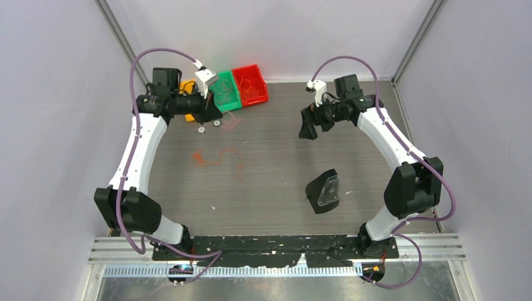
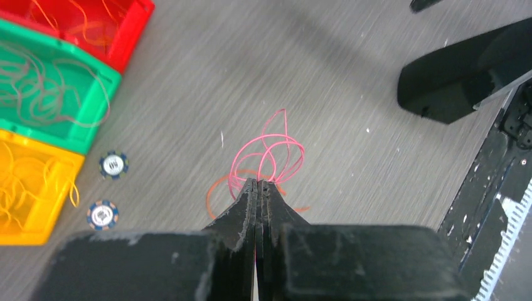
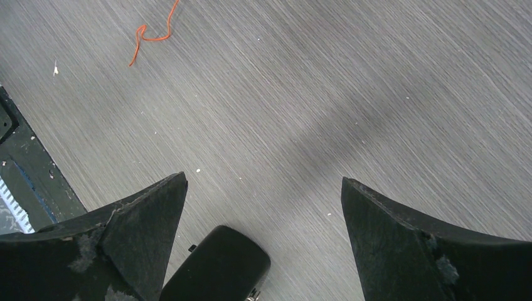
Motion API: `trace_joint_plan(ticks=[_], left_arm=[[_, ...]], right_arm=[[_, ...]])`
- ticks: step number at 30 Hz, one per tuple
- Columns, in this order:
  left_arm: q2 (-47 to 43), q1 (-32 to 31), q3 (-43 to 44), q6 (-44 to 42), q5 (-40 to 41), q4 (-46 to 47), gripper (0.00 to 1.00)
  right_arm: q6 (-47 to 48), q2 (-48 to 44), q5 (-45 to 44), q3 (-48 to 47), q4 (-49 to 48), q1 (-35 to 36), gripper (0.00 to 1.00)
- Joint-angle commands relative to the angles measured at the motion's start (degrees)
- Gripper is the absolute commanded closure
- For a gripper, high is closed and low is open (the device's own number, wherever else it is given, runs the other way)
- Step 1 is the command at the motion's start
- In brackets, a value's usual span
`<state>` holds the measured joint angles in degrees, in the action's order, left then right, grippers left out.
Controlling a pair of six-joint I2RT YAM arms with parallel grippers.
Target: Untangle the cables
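In the left wrist view my left gripper is shut on a thin pink-red cable, whose loops stick out past the fingertips. An orange cable curls on the table just under the tips. From above, the left gripper is near the bins, with a faint pink cable beside it. A loose orange-red tangle of cables lies on the table in front of it. My right gripper hovers at the back right, apart from the cables. Its jaws stand wide open and empty, with an orange cable end far ahead.
A yellow bin, a green bin and a red bin holding thin wires stand at the back left. Two poker chips lie beside them. A black holder sits at centre right. The arms' base rail runs along the near edge.
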<state>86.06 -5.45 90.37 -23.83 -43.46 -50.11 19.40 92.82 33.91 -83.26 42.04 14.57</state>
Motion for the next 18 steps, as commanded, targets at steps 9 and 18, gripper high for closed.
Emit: trace_joint_plan(ticks=[9,18], left_arm=[[9.4,0.2,11.9,29.8,13.7,20.8,1.00],[33.6,0.3,30.0,38.8,30.1,29.6,1.00]], right_arm=[[0.0,-2.2,-1.1,-2.3,-1.9,0.0,0.00],[1.9,-2.8,-3.9,-3.4,-0.1,0.0,0.00]])
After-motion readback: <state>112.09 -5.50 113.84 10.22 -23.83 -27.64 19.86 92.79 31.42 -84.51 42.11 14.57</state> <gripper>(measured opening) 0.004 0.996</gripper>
